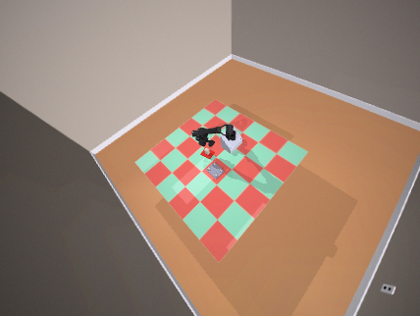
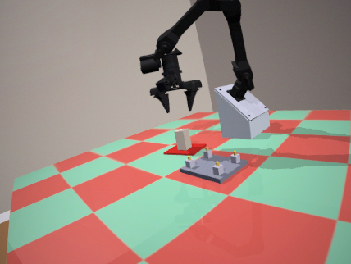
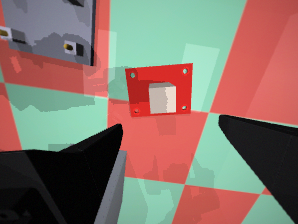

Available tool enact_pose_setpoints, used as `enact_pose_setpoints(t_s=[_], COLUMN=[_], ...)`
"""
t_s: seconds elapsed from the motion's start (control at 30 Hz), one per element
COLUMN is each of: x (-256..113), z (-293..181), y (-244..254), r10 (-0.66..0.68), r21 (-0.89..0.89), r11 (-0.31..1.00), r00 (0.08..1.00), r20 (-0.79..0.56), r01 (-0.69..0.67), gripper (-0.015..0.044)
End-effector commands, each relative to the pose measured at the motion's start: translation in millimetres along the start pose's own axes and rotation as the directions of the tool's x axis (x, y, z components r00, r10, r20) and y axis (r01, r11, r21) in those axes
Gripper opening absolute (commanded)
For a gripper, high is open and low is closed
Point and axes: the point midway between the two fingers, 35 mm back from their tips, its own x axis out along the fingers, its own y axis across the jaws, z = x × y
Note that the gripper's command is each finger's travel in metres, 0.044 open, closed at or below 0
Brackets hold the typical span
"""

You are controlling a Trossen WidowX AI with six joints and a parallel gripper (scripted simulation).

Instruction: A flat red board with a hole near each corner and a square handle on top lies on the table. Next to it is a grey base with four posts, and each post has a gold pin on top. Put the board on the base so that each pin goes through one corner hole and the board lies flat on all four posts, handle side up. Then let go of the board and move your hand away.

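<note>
Below the wide, empty gripper (image 1: 210, 143) (image 2: 179, 111) (image 3: 169, 123) sits the red board (image 1: 206, 153) (image 2: 169, 152) (image 3: 141, 91); it should centre over the handle (image 1: 207, 151) (image 2: 183, 139) (image 3: 162, 99) (squarely, ideally) before descending straight.

On the red-and-green checkered worktop (image 3: 150, 150), a flat red board (image 3: 140, 94) shows a hole near each corner and a pale square handle (image 3: 163, 99). The open pincer's (image 3: 170, 123) black fingertips stand well apart. At the upper left, part of a grey base (image 3: 42, 22) bears gold-pinned posts.
</note>
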Motion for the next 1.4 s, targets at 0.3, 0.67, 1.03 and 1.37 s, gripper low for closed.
enact_pose_setpoints(t_s=[0.3,0.67,1.03,1.37], x=[35,53,71,87], z=[3,5,6,6], y=[0,1,0,0], r10=[0.013,0.014,0.013,0.013], r21=[0.033,0.033,0.033,0.033], r11=[0.999,0.999,0.999,0.999], r00=[1.000,1.000,1.000,1.000], r20=[-0.020,-0.020,-0.020,-0.020], r01=[-0.013,-0.013,-0.012,-0.013], gripper=[0.0440,0.0440,0.0440,0.0440])
